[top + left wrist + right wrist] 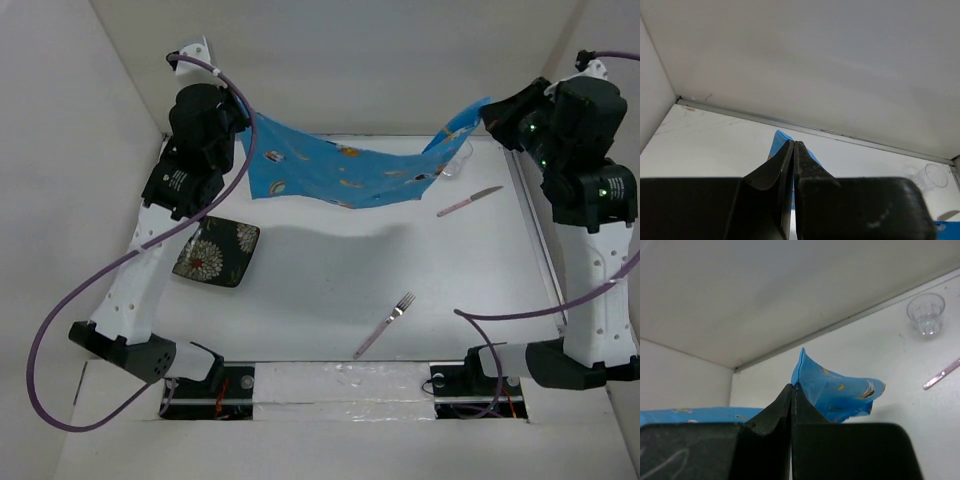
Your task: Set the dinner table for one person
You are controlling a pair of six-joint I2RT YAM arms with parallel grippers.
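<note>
The blue cartoon-printed placemat [340,172] hangs stretched in the air above the far part of the white dinner table [330,270]. My left gripper [793,144] is shut on its left corner [778,136]. My right gripper [792,387] is shut on its right corner [835,386]. The cloth sags in the middle between them. In the top view the left gripper [243,125] and right gripper [487,108] are raised near the back wall.
A black floral square plate [217,251] lies at the left. A fork [384,325] lies near the front centre. A pink-handled knife [469,201] and a clear cup [457,160] sit at the far right; both also show in the right wrist view, cup [926,313] and knife [941,374].
</note>
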